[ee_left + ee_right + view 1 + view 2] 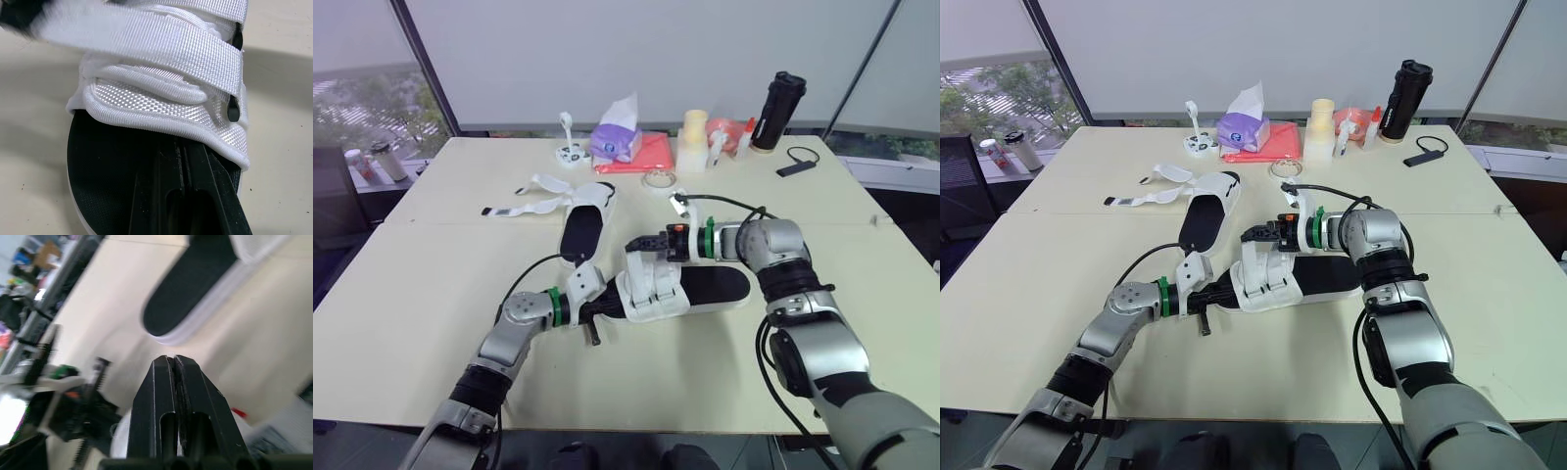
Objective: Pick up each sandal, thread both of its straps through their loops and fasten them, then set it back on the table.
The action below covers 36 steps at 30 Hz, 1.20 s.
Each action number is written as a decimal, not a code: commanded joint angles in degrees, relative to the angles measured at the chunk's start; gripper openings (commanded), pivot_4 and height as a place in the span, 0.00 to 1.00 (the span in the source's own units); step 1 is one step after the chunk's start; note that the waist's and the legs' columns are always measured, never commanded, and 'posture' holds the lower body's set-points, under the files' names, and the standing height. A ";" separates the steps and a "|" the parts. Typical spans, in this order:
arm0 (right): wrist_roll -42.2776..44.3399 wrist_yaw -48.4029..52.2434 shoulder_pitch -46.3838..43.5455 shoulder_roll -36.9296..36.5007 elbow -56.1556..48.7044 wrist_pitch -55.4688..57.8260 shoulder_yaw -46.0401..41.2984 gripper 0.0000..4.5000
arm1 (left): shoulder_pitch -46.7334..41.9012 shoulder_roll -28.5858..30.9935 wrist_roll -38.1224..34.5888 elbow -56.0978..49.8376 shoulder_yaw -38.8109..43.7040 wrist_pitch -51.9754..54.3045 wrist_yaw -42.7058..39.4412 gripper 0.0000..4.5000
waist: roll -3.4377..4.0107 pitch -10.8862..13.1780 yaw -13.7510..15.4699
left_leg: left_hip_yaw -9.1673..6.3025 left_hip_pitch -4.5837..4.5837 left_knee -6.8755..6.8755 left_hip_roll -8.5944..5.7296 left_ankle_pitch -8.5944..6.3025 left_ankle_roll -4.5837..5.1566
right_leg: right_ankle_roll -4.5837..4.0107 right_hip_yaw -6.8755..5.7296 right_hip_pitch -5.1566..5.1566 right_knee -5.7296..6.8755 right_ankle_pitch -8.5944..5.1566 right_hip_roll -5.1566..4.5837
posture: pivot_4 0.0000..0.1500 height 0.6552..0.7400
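Observation:
The near sandal (677,290), with a black footbed and white straps lying across its front, rests mid-table. My left gripper (598,311) is at its toe end; the left wrist view has those fingers (166,196) pressed together on the sole's toe edge. Just above the straps, my right gripper (641,242) is shut, fingers (161,396) pressed together. Whether it pinches a strap tip I cannot tell. A second sandal (585,223) lies farther back on the left, its white straps (533,201) spread loose on the table (431,294).
Along the far edge stand a purple tissue pack (617,139) on a red cloth (649,157), a cream jar (693,140), a black bottle (779,110) and a small white gadget (570,152). A clear ring (658,179) and a black cable (797,163) lie nearby.

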 commanded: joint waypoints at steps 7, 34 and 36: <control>-8.25 -5.95 -2.51 -0.09 4.50 -7.12 3.47 0.01 | 3.97 1.04 3.16 4.10 -2.30 2.86 0.74 0.00 | 0.11 -0.16 -0.22 | 0.00 0.11 0.01 0.00 0.01 0.01 | -0.01 -0.01 0.13 0.01 0.01 0.00 | 1.00 1.00; -5.51 -2.73 -1.22 -4.83 -16.18 -1.07 -2.85 1.00 | 3.88 1.07 2.83 3.46 -1.83 2.84 0.86 0.00 | 0.22 -0.22 -0.69 | 0.00 -0.02 -0.04 0.00 0.06 0.02 | -0.02 -0.13 0.10 -0.08 0.09 -0.06 | 1.00 1.00; 0.91 -1.36 0.95 -6.87 -22.73 7.56 -8.74 1.00 | 4.09 1.39 2.38 2.14 -1.42 3.19 0.83 0.00 | 0.22 -0.22 -0.59 | 0.00 -0.04 -0.06 0.00 0.05 0.02 | -0.02 -0.13 0.08 -0.09 0.09 -0.07 | 1.00 1.00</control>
